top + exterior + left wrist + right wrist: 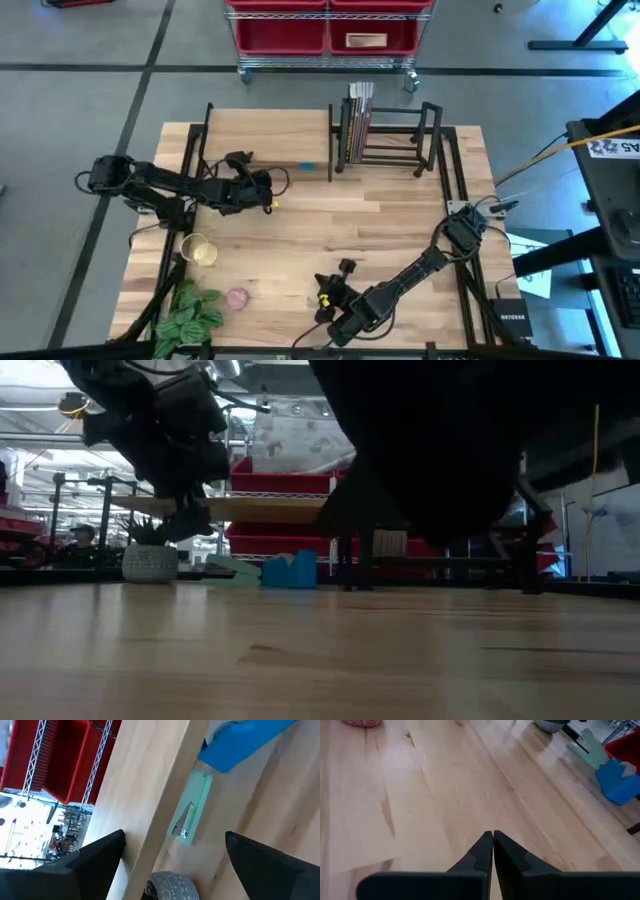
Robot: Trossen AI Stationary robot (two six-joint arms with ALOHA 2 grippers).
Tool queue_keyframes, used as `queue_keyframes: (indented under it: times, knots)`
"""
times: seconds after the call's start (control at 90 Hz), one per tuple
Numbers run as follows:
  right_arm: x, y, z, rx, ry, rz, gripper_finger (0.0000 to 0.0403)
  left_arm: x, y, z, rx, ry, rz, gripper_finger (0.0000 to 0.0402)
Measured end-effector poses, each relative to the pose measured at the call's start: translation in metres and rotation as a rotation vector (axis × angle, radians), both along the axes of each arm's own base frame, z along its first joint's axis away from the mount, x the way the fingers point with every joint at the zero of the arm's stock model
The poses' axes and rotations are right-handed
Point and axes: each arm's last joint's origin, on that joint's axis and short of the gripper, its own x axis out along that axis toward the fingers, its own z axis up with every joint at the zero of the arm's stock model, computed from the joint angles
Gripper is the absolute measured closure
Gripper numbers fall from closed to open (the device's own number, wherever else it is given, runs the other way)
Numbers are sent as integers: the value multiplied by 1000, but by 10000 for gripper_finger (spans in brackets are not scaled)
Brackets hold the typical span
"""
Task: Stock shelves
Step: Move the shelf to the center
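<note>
At the table's (330,240) near left corner, a leafy green plant (188,313) is seen, with a glass jar (198,249) and a small pink piece (237,297) nearby on the pale, grained wood. The left gripper (262,188) is held above the table just in front of the wood-topped shelf (268,135), its fingers (95,857) spread apart with nothing between them. Under the shelf's light board, a flat mint-green piece (192,807), a chunky blue block (290,571) and a speckled grey pot (150,563) are seen resting. To the right of that shelf, touching or nearly so, the black open-frame rack (390,135) is set at the far edge, with a few thin books (358,115) stood upright at its left end. A broad bare stretch of table is left in the middle. The right gripper (343,272) is held near the front edge, its tapered dark fingers (481,851) pressed together, empty. Behind the table, red bins (325,30) on a wire cart are seen.
</note>
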Motion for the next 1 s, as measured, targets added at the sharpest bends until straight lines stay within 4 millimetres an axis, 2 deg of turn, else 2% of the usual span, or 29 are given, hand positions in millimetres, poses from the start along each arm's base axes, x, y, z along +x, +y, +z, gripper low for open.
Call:
queue_keyframes:
  times: [0.189, 0.756, 1.0]
  knots:
    - [0, 0, 0, 5, 4, 3, 403, 1, -1, 0, 1, 12, -15, 64]
    - [0, 0, 0, 4, 5, 4, 403, 11, -36, 11, -1, 42, -162, 64]
    - [0, 0, 0, 4, 4, 4, 403, 3, -38, 12, -10, 73, -121, 64]
